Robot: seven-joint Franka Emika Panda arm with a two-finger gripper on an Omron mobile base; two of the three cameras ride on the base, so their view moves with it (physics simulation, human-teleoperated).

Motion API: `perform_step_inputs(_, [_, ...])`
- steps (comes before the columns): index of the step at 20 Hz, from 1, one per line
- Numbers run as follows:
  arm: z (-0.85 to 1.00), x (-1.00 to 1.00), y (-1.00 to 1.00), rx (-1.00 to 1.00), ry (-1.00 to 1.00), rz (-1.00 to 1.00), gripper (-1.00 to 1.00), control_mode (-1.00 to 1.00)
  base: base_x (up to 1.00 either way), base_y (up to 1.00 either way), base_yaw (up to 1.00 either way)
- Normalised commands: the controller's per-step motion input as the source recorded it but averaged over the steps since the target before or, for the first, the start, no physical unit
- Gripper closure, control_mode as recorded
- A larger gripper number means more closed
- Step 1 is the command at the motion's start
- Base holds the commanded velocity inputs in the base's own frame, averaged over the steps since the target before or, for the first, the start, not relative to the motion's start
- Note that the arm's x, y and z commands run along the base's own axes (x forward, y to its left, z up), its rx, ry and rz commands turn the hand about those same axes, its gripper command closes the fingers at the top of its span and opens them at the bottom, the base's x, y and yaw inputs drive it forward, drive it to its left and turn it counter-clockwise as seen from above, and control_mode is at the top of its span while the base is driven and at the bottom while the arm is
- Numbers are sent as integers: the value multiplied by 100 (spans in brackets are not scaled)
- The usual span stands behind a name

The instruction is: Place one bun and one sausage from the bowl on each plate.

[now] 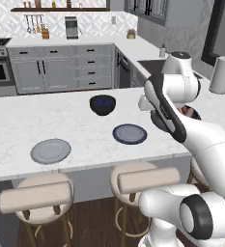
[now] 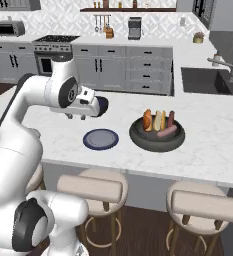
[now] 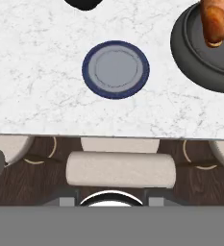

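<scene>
The wide dark bowl [image 2: 155,144] sits on the marble island and holds two buns [image 2: 147,120] and two sausages [image 2: 167,131]. In the hand view the bowl [image 3: 195,57] is at the top right with a bun [image 3: 214,21] in it. To the bowl's left lies the blue-rimmed plate [image 2: 101,139] [image 3: 115,69] [image 1: 129,133], bare. Further left, the light grey plate [image 1: 50,150] is bare too. My gripper [image 2: 77,117] [image 3: 111,201] hangs open above the counter, over the blue-rimmed plate, holding nothing. My arm hides most of the bowl in the left base view.
A small black bowl with a blue inside [image 1: 103,104] stands behind the plates. Padded stools [image 3: 120,168] [image 1: 36,195] line the island's near edge. A sink [image 2: 208,80] is set into the far right counter, and a paper towel roll [image 1: 220,75] stands at the right.
</scene>
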Motion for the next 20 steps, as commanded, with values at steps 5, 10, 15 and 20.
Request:
perform_step_inputs(5, [-1, -22, -17, 0, -2, 0, -100, -100, 0, 0, 0])
perform_step_inputs(10, [-4, -8, -16, 0, 0, -1, -100, 100, -4, -80, -6])
perform_step_inputs(15, [0, 0, 0, 0, 0, 0, -100, 100, 29, -93, -4])
perform_step_inputs(20, [0, 0, 0, 0, 0, 0, -100, 100, 68, -14, 0])
